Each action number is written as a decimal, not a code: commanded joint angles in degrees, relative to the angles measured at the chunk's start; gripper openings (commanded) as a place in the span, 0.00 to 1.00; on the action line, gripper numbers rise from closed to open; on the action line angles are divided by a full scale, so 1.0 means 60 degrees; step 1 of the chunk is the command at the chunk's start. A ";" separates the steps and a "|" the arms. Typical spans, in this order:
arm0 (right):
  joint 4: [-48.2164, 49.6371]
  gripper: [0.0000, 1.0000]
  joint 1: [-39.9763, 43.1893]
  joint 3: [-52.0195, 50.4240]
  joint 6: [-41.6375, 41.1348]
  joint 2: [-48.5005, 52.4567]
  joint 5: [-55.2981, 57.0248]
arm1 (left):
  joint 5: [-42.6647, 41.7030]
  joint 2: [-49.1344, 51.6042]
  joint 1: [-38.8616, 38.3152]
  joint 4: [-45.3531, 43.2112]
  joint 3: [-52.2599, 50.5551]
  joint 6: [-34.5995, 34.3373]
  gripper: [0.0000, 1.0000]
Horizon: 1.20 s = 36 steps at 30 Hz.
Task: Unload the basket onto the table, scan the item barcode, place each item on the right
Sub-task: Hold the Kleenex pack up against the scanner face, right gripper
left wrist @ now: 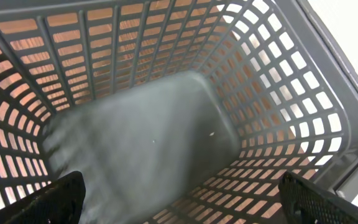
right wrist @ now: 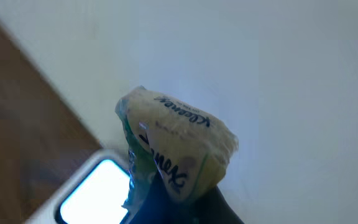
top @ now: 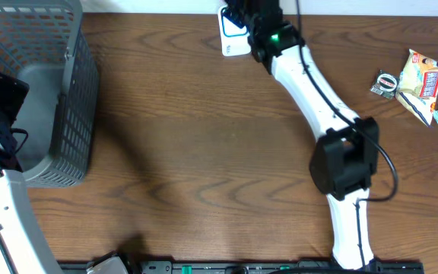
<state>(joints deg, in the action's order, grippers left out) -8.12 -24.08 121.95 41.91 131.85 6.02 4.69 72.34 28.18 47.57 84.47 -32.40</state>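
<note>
Wooden worktop (top: 204, 152) carried a grey basket (top: 78, 114) at its left edge and a white scanner (top: 230, 39) at the far edge, partly covered by the right pincer (top: 251, 19). From overhead, the held item was hidden beneath that pincer. In the right wrist view its fingers showed only as a dark blur at the bottom edge, clamped on a tissue pack (right wrist: 178, 146). The pack was soft and pale yellow with green print and dark lettering; no barcode could be made out. It hung close by the scanner's lit window (right wrist: 98, 186); contact could not be determined. The left pincer (left wrist: 184, 202) stood wide apart over the basket, holding nothing, its fingertips cut off by the frame. Snack packets (top: 420, 82) lay close together at the right.
</note>
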 commanded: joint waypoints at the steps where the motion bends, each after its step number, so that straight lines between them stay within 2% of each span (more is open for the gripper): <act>1: 0.0299 0.01 -0.0058 0.0084 0.3326 0.0707 0.0477 | 0.0084 0.0047 0.0022 -0.0004 0.0022 -0.0007 0.98; 4: 0.0696 0.01 -0.0058 0.0084 0.4554 0.1184 0.1020 | 0.0084 0.0047 0.0022 -0.0004 0.0025 -0.0011 0.98; 8: 0.0758 0.01 -0.0062 0.0084 0.5537 0.1606 0.1268 | 0.0084 0.0047 0.0022 -0.0004 0.0022 -0.0011 0.98; 12: 0.0754 0.01 -0.0058 0.0084 0.5843 0.1861 0.1268 | 0.0084 0.0047 0.0022 -0.0004 0.0025 -0.0007 0.98; 27: 0.0637 0.01 -0.0080 0.0084 0.5803 0.1883 0.1271 | 0.0084 0.0047 0.0022 -0.0004 0.0022 -0.0011 0.98; 36: 0.0237 0.01 -0.0113 0.0084 0.4437 0.1625 0.1552 | 0.0084 0.0047 0.0022 -0.0004 0.0025 -0.0011 0.98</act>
<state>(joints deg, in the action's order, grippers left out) -6.57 -24.29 121.91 72.97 142.65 14.02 4.67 72.34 28.18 47.57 84.47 -32.38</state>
